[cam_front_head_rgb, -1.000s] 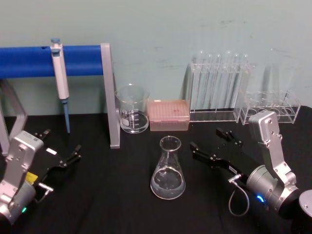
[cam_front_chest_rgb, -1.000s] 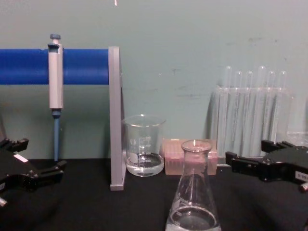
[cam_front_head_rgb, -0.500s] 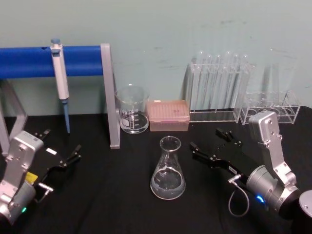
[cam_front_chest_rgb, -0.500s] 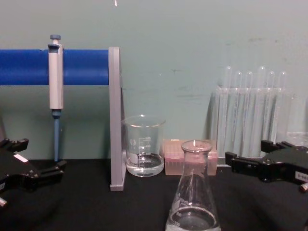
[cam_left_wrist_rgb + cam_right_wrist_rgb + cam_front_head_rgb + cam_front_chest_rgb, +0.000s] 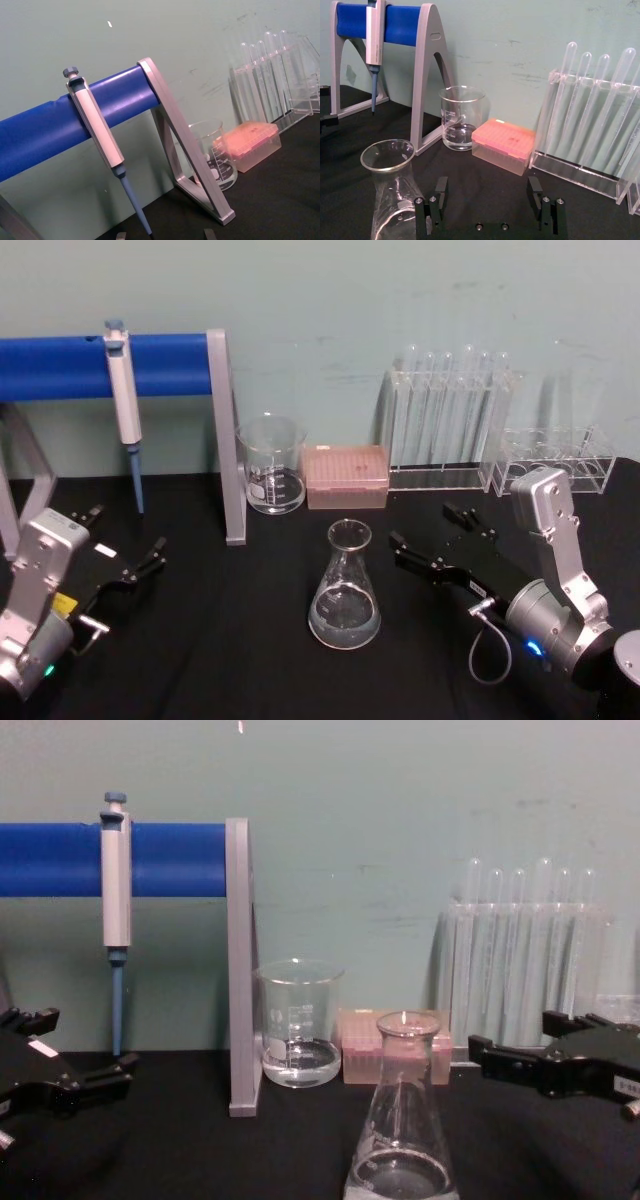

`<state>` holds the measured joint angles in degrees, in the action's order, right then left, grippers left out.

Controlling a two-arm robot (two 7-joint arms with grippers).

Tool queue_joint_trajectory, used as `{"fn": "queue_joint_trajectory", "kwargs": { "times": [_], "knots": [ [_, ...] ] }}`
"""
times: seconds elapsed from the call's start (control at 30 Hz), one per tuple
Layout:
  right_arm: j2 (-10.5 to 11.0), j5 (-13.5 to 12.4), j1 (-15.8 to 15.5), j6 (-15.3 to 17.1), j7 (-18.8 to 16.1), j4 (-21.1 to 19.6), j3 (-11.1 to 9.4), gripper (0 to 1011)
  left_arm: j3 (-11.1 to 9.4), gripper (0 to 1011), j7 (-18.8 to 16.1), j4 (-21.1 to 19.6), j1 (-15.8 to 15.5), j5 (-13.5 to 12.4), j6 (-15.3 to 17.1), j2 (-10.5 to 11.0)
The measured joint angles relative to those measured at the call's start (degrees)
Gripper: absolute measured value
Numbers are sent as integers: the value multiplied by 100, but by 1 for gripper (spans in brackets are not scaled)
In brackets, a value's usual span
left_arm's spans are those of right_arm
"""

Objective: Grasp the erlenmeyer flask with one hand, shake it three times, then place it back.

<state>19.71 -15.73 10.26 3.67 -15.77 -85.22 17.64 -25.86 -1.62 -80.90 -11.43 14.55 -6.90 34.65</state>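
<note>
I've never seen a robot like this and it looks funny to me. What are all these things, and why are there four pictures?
It is a robot with two arms, and each arm ends in a gripper, a black pincer for picking things up. The left gripper and the right gripper are both open and hold nothing.

The four pictures come from four cameras: one on the robot's head looking down, one on its chest looking across the table, and one on each wrist.

On the black table stands a glass erlenmeyer flask, wide at the bottom and narrow at the top. Behind it are a glass beaker, a pink box and a rack of test tubes. A pipette hangs on a blue bar.
</note>
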Motion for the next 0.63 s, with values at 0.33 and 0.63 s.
{"fn": "queue_joint_trajectory", "kwargs": {
  "times": [0.33, 0.63],
  "knots": [
    [0, 0, 0, 0, 0, 0, 0, 1000, 0, 1001, 0, 0, 0, 0, 0, 0],
    [0, 1, 0, 0, 0, 0, 0, 1000, 0, 1001, 0, 0, 0, 0, 0, 0]
  ]
}}
